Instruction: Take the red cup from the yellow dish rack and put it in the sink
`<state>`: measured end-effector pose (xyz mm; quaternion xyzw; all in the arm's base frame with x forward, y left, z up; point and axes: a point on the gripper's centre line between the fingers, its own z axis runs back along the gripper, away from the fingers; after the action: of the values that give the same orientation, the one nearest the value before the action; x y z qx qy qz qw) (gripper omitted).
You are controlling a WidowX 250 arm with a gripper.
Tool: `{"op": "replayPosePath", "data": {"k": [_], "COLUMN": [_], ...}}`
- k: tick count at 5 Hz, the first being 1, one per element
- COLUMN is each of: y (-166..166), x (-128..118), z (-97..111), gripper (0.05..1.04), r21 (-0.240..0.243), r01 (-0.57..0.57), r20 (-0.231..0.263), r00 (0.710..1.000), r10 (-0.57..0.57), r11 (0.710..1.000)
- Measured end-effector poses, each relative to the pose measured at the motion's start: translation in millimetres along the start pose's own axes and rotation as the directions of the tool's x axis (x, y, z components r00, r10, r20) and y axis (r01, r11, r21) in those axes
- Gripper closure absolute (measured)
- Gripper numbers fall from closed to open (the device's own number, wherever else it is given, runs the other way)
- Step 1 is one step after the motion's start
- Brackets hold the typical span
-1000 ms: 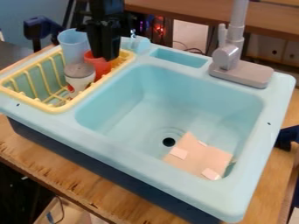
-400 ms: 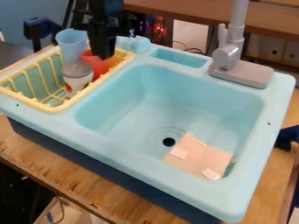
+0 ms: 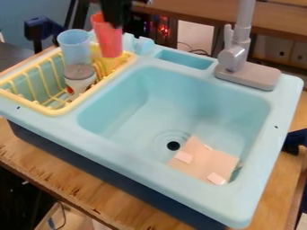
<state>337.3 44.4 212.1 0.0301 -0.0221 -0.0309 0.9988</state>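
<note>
At eleven o'clock from the sink basin (image 3: 174, 103), the fingers (image 3: 117, 19) are closed on the red cup's (image 3: 109, 41) rim, with a blue cup (image 3: 74, 46) at nine o'clock from it.

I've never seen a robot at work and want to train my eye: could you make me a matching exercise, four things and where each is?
1. Red cup
2. Blue cup
3. Grey faucet
4. Pinkish sheet

A. Beside the drain
B. Standing in the yellow rack
C. In the gripper
D. Behind the basin

Pairs: 1-C, 2-B, 3-D, 4-A
</note>
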Motion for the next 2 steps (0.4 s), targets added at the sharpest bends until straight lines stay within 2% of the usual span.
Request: {"op": "replayPosePath", "data": {"k": [1,2], "y": [-7,-17], "x": [0,-11], "z": [7,15], "gripper": [1.007,1.007], "r21": [-0.040,-0.057], "r01": [0.042,0.080], "r20": [0.032,0.054], "r00": [0.999,0.996], "r10": [-0.041,-0.077], "r11": [0.998,0.995]}}
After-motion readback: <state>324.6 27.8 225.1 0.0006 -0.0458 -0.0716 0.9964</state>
